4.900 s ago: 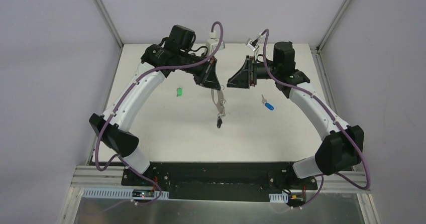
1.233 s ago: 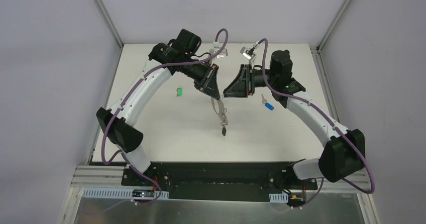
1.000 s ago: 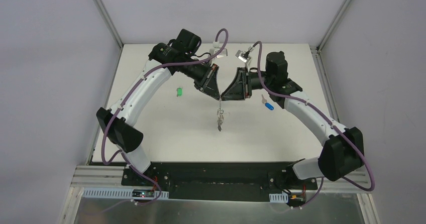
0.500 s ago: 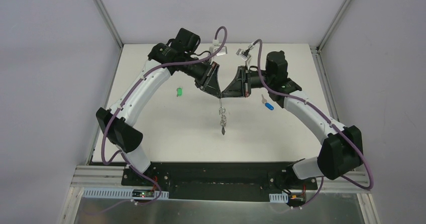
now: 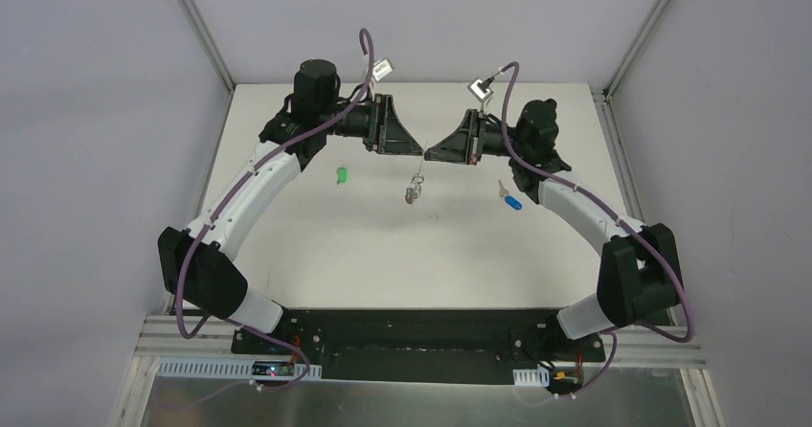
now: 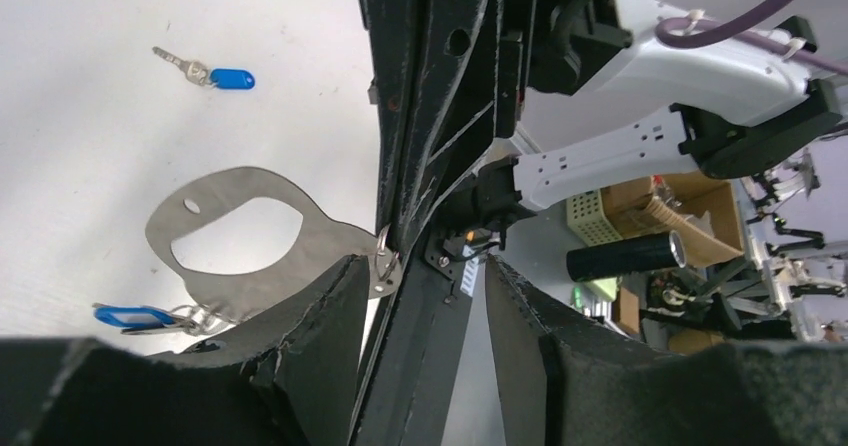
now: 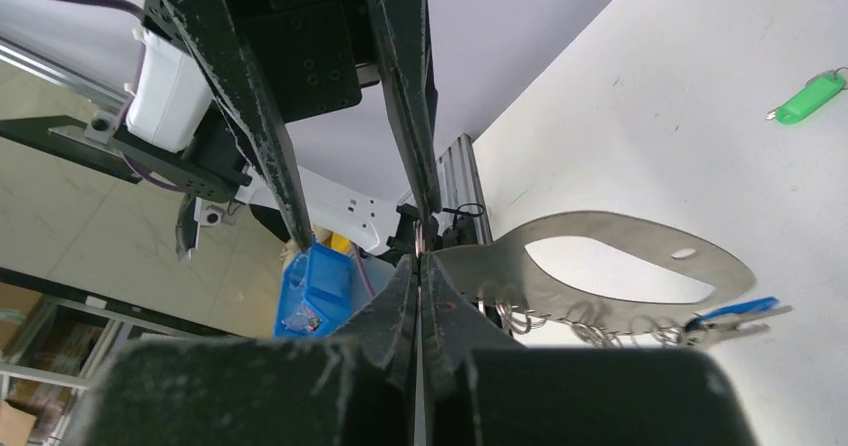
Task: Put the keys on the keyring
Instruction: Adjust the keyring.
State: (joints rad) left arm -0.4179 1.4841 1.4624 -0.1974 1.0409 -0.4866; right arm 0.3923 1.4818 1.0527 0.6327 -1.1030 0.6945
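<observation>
Ring in the air, one key threaded already by my reading. My right claw point(image 7: 420, 266) is pinched fully shut on the narrow end of the keyring point(image 7: 610, 228), which hangs free above the table point(image 5: 316, 245), between my 2 wrists. My left claw point(image 6: 425, 276) stands part-open, its fingers point(image 6: 325, 336) either side of the right claw's tip, gripping nothing that I can see. The green key point(image 5: 340, 174) lies flat on the table on my left side, the blue key point(image 5: 512, 200) on my right, both well apart from the ring. So 1 of 3 keys on. What I judge is left: fetch each loose key with the free claw and work it onto a ring of the small chain point(image 7: 590, 328), all while the other claw holds the loop steady. A third key, with a blue tag point(image 7: 735, 311), dangles at the chain's far end. Hard to make out: from above the ring is a thin sliver. The pinch point itself is crowded by black fingers in both wrist views, and the chain's lower edge is cut off behind my own claw.
</observation>
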